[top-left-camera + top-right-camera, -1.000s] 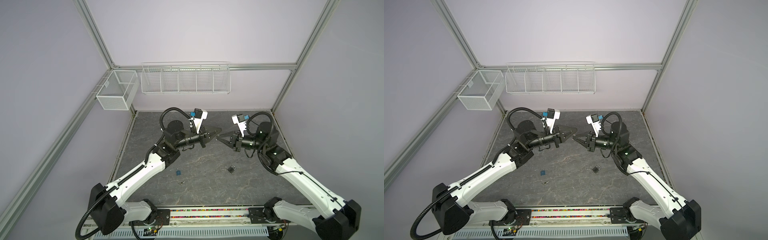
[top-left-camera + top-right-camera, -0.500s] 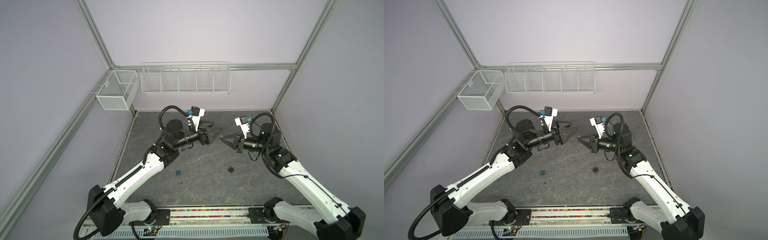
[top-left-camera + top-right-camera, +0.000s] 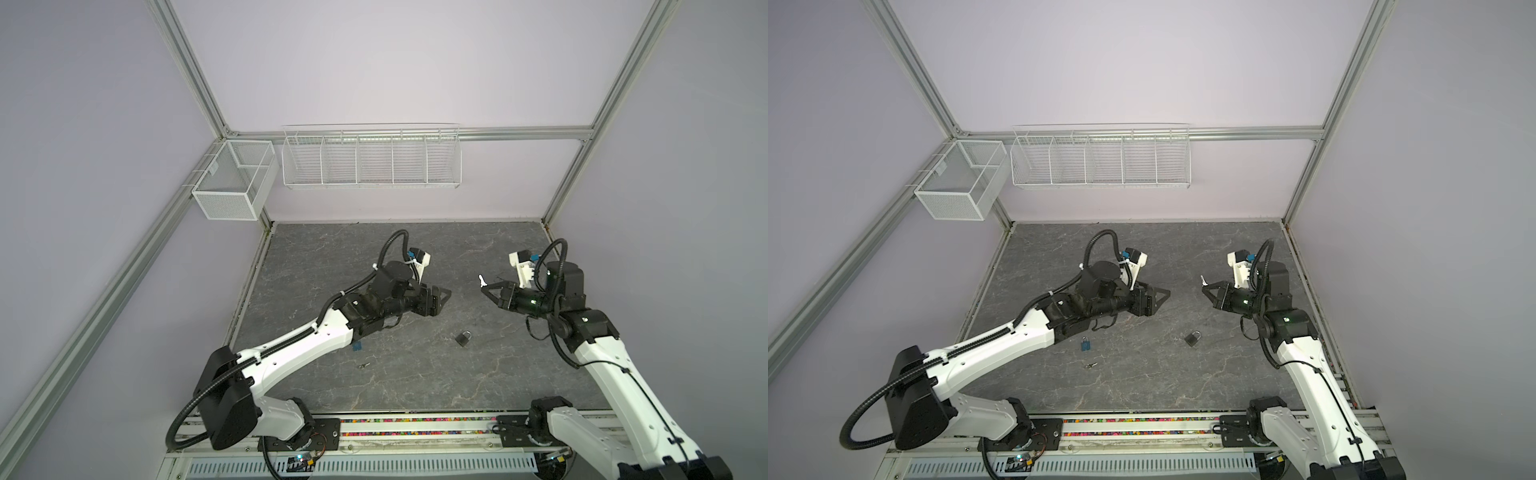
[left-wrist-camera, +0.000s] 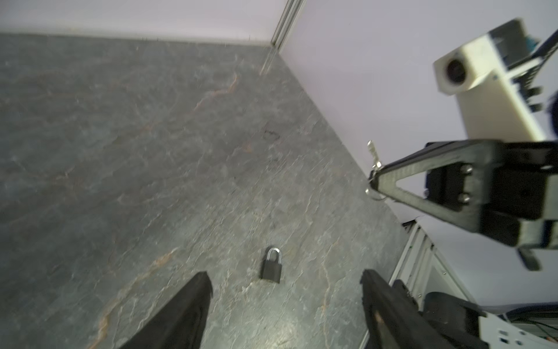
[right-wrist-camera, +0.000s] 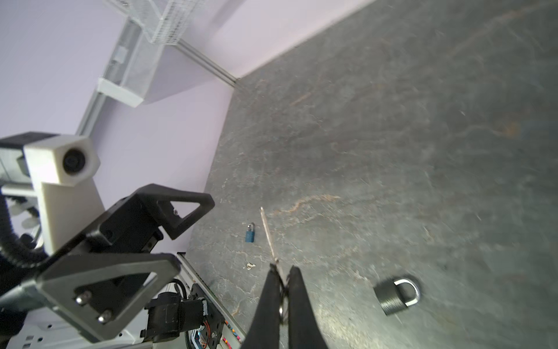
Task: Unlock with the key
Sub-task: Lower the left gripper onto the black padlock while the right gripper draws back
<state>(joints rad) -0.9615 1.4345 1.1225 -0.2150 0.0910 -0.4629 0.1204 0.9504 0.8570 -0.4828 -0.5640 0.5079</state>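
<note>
**Ana:** What do both top views give you?

**Ben:** The left pincer (image 3: pixel 444 302) hangs over the table (image 3: pixel 332 257) with its jaws spread and nothing in them. The right pincer (image 3: pixel 484 287) faces it across a gap. It is clenched on a small key (image 3: pixel 481 281), whose blade sticks up from the tips.

**Ana:** And the locks?

**Ben:** A black padlock (image 3: pixel 464 337) lies flat on the table, nearer the front edge than either pincer and roughly between them. In a top view a blue padlock (image 3: pixel 1085 344) lies just beside the left forearm. A loose key (image 3: pixel 1091 365) lies near it, toward the front.

**Ana:** The left wrist camera?

**Ben:** The left pincer's two fingers (image 4: pixel 193 302) stand wide apart. The black padlock (image 4: pixel 271 269) shows on the table between them, touching neither, and its shackle looks shut. The right pincer (image 4: pixel 374 181) is in the frame too, pinching the key (image 4: pixel 373 154) by its head.

**Ana:** The right wrist camera?

**Ben:** The right pincer's fingers (image 5: pixel 297 302) meet on the head of the key (image 5: pixel 268 232), and the blade juts out past them. The blue padlock (image 5: pixel 250 233) and the loose key (image 5: pixel 250 266) lie on the table beyond. The black padlock (image 5: pixel 395 294) is blurred and lies well apart from them. The left pincer (image 5: pixel 193 232) is spread and empty.
</note>
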